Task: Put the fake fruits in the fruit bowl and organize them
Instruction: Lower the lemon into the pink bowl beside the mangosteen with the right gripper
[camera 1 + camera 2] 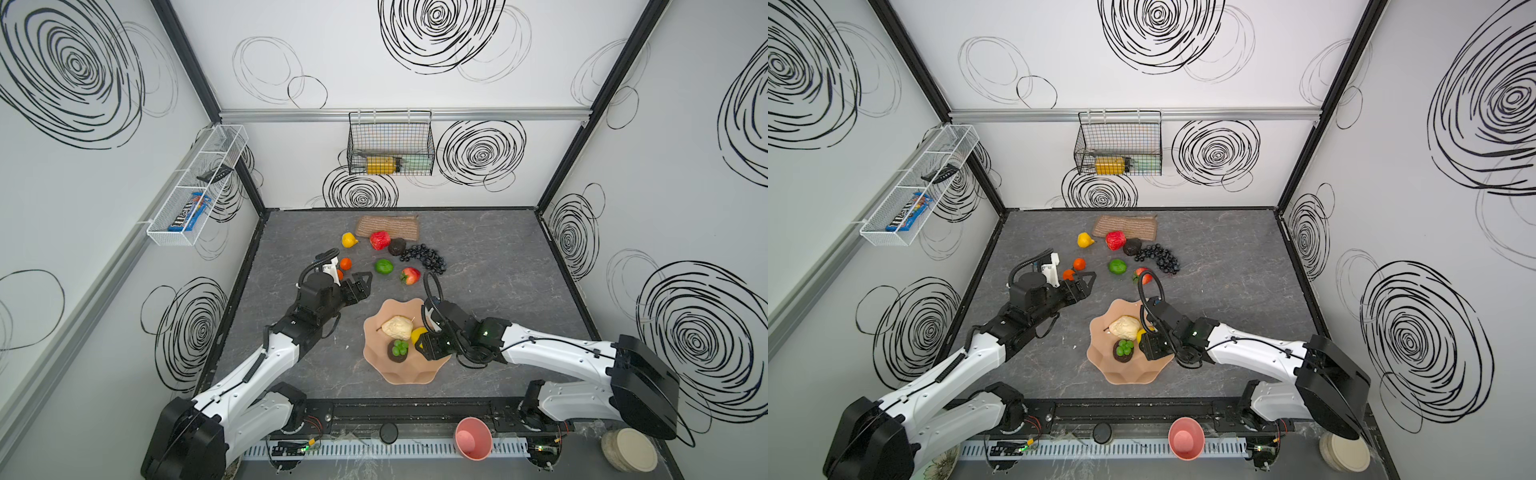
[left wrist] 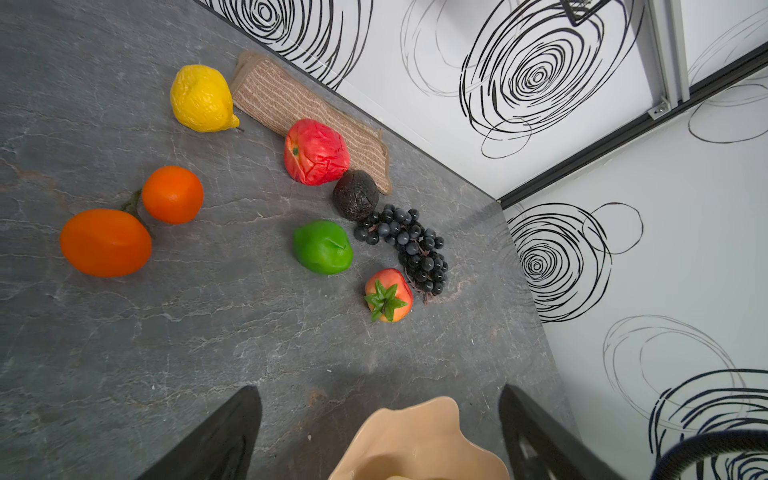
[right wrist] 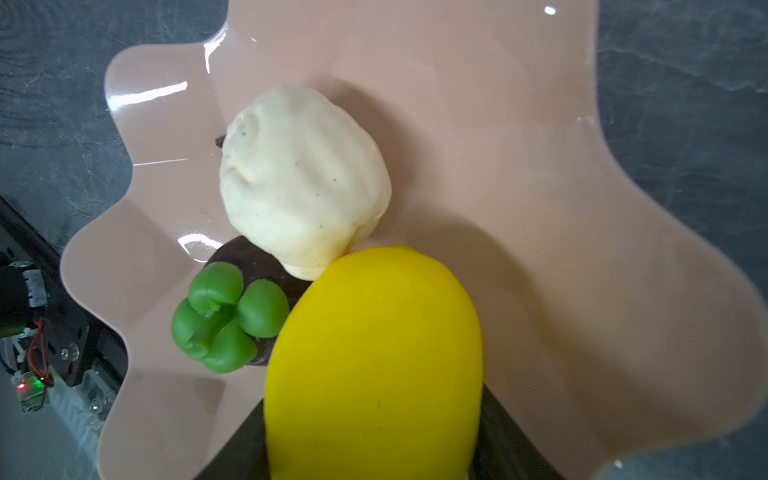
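The right gripper (image 1: pixel 423 341) is clamped on a yellow lemon (image 3: pixel 374 353) over the right half of the fruit bowl (image 1: pixel 399 372). The lemon's long axis runs along the fingers (image 3: pixel 505 440), tip toward the cream pear (image 3: pixel 303 178). The left gripper (image 1: pixel 365 286) hangs spread and empty, far-left of the bowl.

Fruit bowl (image 3: pixel 540 208) shone glossy, smooth plastic, lemon (image 3: pixel 374 353) looked matt and smooth, apple (image 1: pixel 380 240) was creased, mat (image 1: pixel 395 224) was coarse woven fibre, avocado (image 1: pixel 397 246) at its five o'clock looked rough, surface (image 1: pixel 498 291) was matt, stone-veined.

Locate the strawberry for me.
In both top views the strawberry lies mid-scene, just beyond the fruit bowl's far rim, between the green lime and the grape bunch.
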